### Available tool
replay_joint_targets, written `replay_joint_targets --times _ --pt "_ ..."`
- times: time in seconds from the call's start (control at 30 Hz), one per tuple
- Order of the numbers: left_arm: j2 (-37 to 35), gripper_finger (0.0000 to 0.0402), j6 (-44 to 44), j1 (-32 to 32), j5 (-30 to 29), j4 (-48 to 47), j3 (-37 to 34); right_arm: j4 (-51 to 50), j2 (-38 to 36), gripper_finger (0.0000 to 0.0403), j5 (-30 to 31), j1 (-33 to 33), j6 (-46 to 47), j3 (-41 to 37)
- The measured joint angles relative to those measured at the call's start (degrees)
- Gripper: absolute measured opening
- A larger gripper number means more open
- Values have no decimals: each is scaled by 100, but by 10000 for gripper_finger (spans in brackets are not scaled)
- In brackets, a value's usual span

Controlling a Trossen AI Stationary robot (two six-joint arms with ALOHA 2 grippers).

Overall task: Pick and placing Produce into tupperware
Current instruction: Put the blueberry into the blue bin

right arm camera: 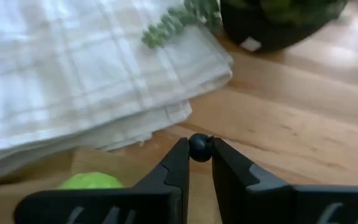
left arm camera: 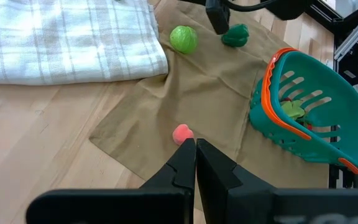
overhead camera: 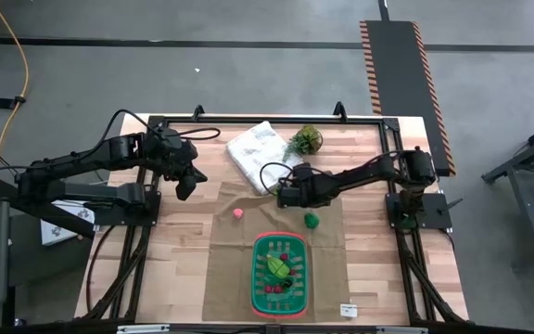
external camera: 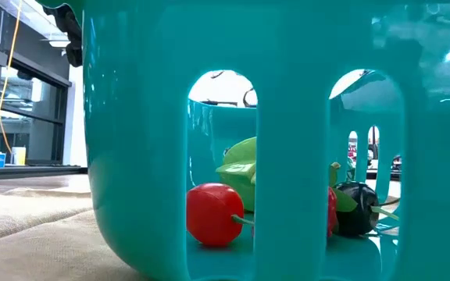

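Filling the low view, the teal wall of the tupperware (external camera: 131,117) is seen through its slots, with a red round piece (external camera: 213,213), a light green leafy piece (external camera: 241,168) and a dark piece (external camera: 358,209) already resting inside. From above, the tupperware (overhead camera: 259,278) is placed on a tan cloth (overhead camera: 225,269) near the front edge of the table (overhead camera: 378,260), with several produce items in it. Three pieces are left outside on the cloth: a small pink piece (overhead camera: 237,212), a dark green piece (overhead camera: 311,219) and a light green round piece (left arm camera: 183,38) beside the folded white towel (overhead camera: 256,148). The left gripper (overhead camera: 185,181) is held above the table near the pink piece (left arm camera: 182,133), its fingers pressed together on nothing. The right gripper (overhead camera: 287,195) is held low by the towel's edge, and a small dark ball-like object (right arm camera: 199,147) is seen pinched between its fingers; what this object is cannot be told. A potted plant (overhead camera: 305,140) stands behind it. The task is judged roughly half done, three pieces remaining to be moved.
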Motion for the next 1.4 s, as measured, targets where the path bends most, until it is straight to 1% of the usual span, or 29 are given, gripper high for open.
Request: replay_joint_targets --times 0.2,0.37,0.57,0.7,0.77,0.9,0.97,1.1,1.2,1.27,1.4 --pt "0 3 0 -2 -2 0 0 -1139 -2 35 142 23 -288 950" --pt "0 3 -1 -1 -2 0 0 -1851 -7 35 164 70 -801 1766" --pt "1 3 116 4 190 -39 18 -2750 -9 35 160 330 -1111 2567" --pt "2 3 310 4 192 -105 249 -3212 -9 35 -4 584 -1119 3015" --pt "2 3 394 4 190 -145 408 -3244 -9 35 -215 730 -1271 3199" --pt "0 3 635 4 190 -178 827 -3083 -11 35 -937 1003 -1656 3534" --pt "0 3 769 4 185 -257 1062 -3062 -11 35 -1186 1149 -1666 3698" --pt "0 3 922 4 170 -591 1519 -2851 -11 35 -1619 1412 -1708 4073" --pt "0 3 997 4 170 -856 1821 -2518 -11 35 -1998 1545 -1968 4344" --pt "-4 3 1025 4 170 -960 1935 -2292 -11 35 -2356 1616 -2289 4507" --pt "-31 3 831 0 170 -942 1965 -1763 -11 35 -3360 1741 -2842 4735"
